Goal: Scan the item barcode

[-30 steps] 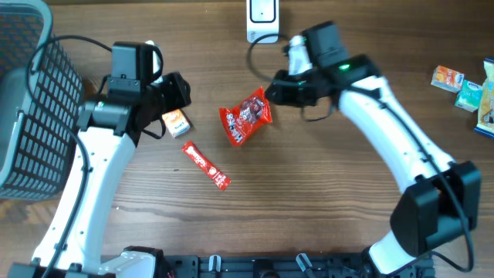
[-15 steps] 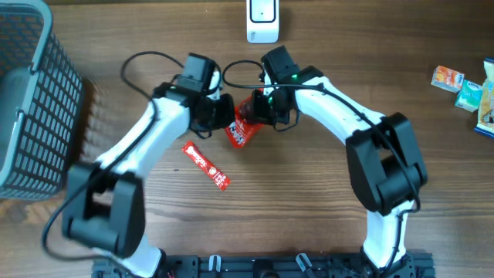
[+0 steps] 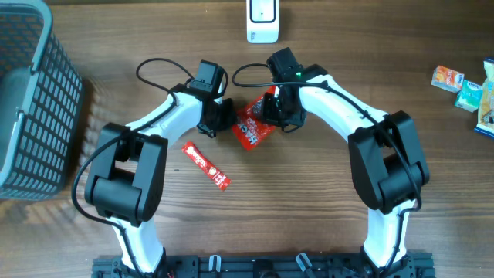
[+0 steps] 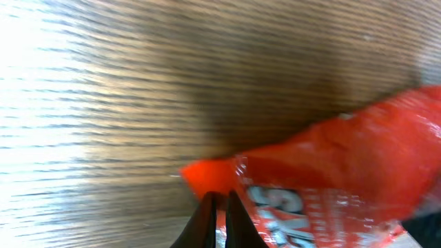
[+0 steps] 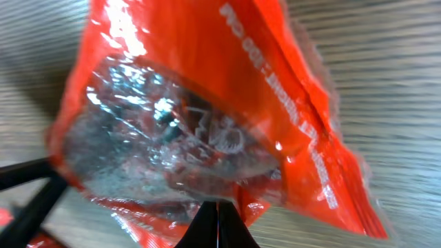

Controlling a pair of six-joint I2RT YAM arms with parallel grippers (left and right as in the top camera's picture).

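Observation:
A red candy bag [image 3: 253,128] with a clear window sits at the table's middle, between my two grippers. On its left corner my left gripper [image 3: 231,123] is shut; the left wrist view shows the closed black fingertips [image 4: 209,207] pinching the red edge of the bag [image 4: 331,165]. My right gripper [image 3: 272,114] is shut on the bag's upper right edge. In the right wrist view the closed gripper [image 5: 218,210] grips the crinkled bag [image 5: 207,103], which fills the frame. A white barcode scanner [image 3: 262,20] stands at the table's far edge, just behind the bag.
A long red snack bar [image 3: 206,165] lies in front of the bag, to its left. A grey mesh basket [image 3: 31,100] fills the left side. Small colourful packets [image 3: 448,77] lie at the far right edge.
Both arms swung in to the bag from either side and their jaws closed on it. The bag has shifted slightly towards the front and right.

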